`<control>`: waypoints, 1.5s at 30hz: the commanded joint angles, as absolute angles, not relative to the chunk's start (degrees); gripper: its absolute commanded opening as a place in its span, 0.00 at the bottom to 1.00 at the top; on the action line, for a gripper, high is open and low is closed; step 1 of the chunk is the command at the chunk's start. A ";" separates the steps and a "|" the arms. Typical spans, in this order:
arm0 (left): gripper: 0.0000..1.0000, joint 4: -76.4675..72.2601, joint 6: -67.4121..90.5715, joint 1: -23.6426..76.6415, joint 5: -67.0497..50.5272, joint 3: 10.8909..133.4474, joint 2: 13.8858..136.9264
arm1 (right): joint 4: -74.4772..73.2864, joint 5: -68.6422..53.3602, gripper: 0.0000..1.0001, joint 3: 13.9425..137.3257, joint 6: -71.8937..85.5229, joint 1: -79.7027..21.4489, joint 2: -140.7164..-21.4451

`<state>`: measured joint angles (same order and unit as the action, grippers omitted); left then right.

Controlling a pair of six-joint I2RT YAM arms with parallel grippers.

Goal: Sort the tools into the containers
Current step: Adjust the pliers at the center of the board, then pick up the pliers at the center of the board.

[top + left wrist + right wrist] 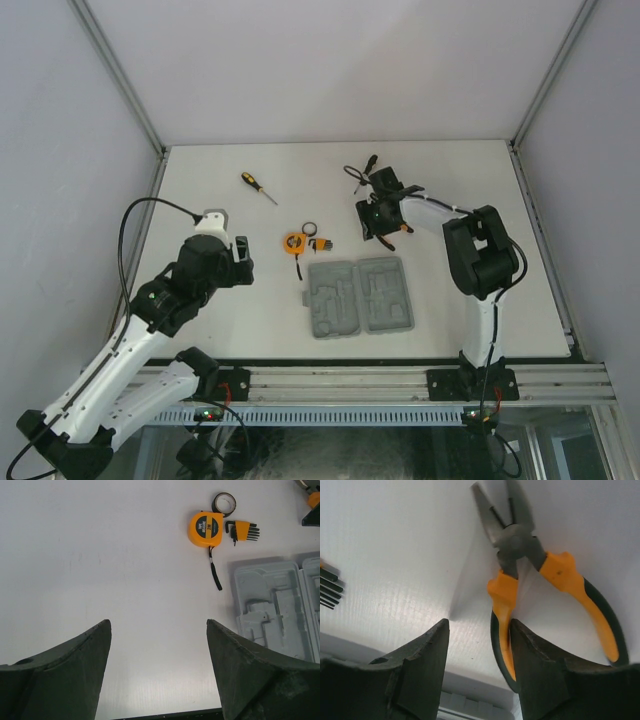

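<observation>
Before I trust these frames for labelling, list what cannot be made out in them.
Pliers: top view, mostly hidden under the right gripper; right wrist view, unclear whether a finger touches the handle.
Tool case: left wrist view, right half cut off by the frame edge.
Hex key set: right wrist view, cut off at the left edge.
Far screwdriver: top view, too small, one end lost against the right gripper.

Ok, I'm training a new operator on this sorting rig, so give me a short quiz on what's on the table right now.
1. True or false: the grey case lies open.
2. Which tool has a handle between the fingers of the right gripper? A tape measure, B pliers, C screwdriver.
3. What does the left gripper hold?
Key: 1 true; 2 B; 3 nothing, its jaws stand open.
</observation>
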<state>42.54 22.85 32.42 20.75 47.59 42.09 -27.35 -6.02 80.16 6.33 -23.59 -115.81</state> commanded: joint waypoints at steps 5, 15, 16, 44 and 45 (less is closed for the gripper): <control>0.80 40.69 21.58 31.82 20.04 48.25 42.50 | -30.55 3.98 0.40 81.81 6.32 -26.06 -117.06; 0.80 40.69 21.53 31.56 20.00 48.23 42.68 | -29.91 2.56 0.16 83.28 7.30 -25.88 -115.79; 0.80 40.69 21.52 31.58 19.97 48.23 42.71 | -30.03 2.15 0.21 83.48 7.31 -25.85 -115.55; 0.80 40.61 21.44 30.86 19.69 48.22 42.87 | -34.05 -4.31 0.89 95.14 -7.85 -21.16 -120.09; 0.79 40.56 21.44 30.81 19.69 48.25 42.89 | -34.48 -4.38 0.89 95.89 -7.89 -21.13 -120.77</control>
